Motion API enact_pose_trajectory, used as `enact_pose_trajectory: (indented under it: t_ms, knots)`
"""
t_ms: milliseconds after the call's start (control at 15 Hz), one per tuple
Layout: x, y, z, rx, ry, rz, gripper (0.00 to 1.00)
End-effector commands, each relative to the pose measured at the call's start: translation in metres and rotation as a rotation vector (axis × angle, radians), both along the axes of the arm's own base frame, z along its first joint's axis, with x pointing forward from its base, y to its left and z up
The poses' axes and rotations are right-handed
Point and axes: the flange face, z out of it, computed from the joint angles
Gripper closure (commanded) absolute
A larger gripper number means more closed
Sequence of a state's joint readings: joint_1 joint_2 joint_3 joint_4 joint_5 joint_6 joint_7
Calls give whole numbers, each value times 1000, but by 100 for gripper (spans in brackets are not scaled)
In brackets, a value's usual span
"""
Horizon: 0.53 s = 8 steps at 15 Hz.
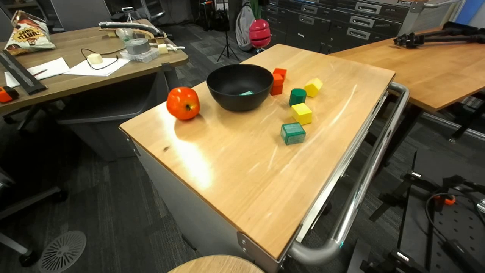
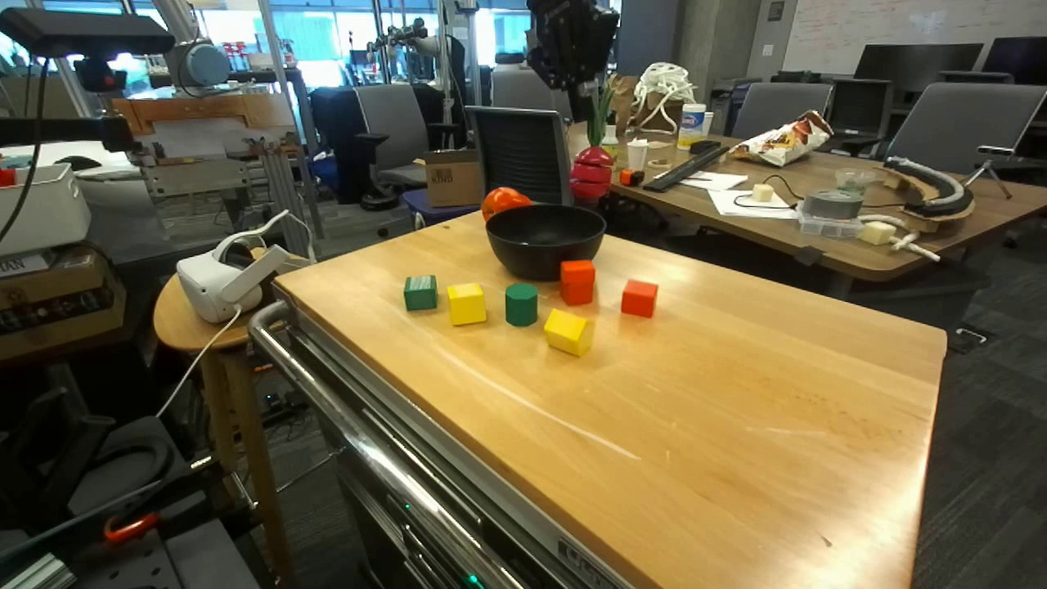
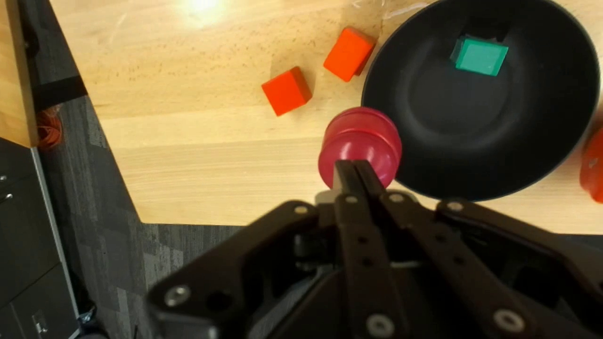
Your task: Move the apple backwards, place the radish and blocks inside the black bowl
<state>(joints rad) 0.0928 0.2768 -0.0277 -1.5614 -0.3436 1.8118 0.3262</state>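
Well, my tool [image 3: 354, 164] is pressed together on the green stalk [image 2: 600, 123] of one radish [image 1: 260, 33], holding it aloft near the bench [image 1: 227, 167] edge opposite the rail [image 1: 365, 185]. Along that edge I count one black bowl [image 1: 238, 103], one green block [image 3: 481, 56] inside it, and one apple [image 1: 183, 103] beside the bowl. Two yellow blocks [image 2: 467, 305] and two more green blocks [image 2: 521, 305] lie nearer the rail, at least two red blocks [image 2: 640, 299] near the bowl.

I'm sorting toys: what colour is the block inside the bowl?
The block is teal green, clearest in the wrist view.
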Motion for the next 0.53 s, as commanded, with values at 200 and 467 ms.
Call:
enact_pose_trajectory:
  t_ms: [200,467]
  knots:
    - [3,39,-26,8,26,75,99]
    - [20,46,-59,-8,79,69,99]
